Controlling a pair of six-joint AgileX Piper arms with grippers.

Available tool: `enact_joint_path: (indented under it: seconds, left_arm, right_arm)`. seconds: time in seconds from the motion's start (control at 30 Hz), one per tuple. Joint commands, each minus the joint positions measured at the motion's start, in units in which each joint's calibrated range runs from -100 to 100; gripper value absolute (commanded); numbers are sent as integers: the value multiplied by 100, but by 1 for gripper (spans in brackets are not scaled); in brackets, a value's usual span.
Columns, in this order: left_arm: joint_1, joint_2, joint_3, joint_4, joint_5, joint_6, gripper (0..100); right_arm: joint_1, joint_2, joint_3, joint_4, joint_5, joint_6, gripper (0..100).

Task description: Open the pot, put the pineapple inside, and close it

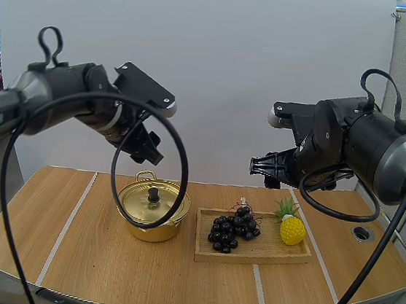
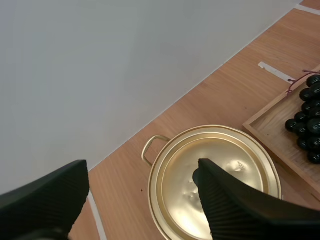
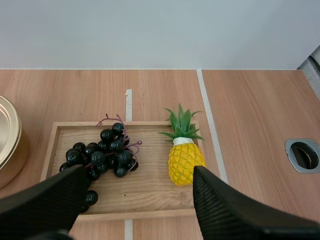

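A gold pot (image 1: 150, 212) with its lid on and a black knob (image 1: 153, 194) stands mid-table. Right of it a wooden tray (image 1: 250, 251) carries a yellow pineapple (image 1: 292, 228) with green leaves, at its right end. My left gripper (image 1: 148, 148) hangs open above the pot, well clear of it; in the left wrist view its fingers (image 2: 235, 205) stand wide apart over the lid (image 2: 220, 172). My right gripper (image 1: 265, 169) hovers open high over the tray; its own view shows the gripper (image 3: 140, 172) above the tray (image 3: 150, 200), the pineapple (image 3: 184, 161) lying beside one finger.
A bunch of dark grapes (image 1: 233, 229) lies on the tray's left half, beside the pineapple. A round metal-rimmed hole (image 1: 363, 233) sits in the table at the right. Pale tape lines cross the wooden tabletop.
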Motion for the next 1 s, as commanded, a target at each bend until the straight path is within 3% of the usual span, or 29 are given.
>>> enact_joint_path:
  seconds: [0.0,0.6,0.83,0.97]
  left_arm:
    - [-27,394,-329,-86,318,125,100]
    - [-37,2771,-1626,-98,2082,581,100]
    - [-127,3166,-1684,-92,2396,636,100]
    - [-258,3181,-1684,-53,2396,660,100]
  right_arm:
    - [8,-25,-41,-33,-99,18,100]
    - [8,-25,-41,-33,-99,18,100]
    - [8,-25,-41,-33,-99,18,100]
    - [8,-25,-41,-33,-99,18,100]
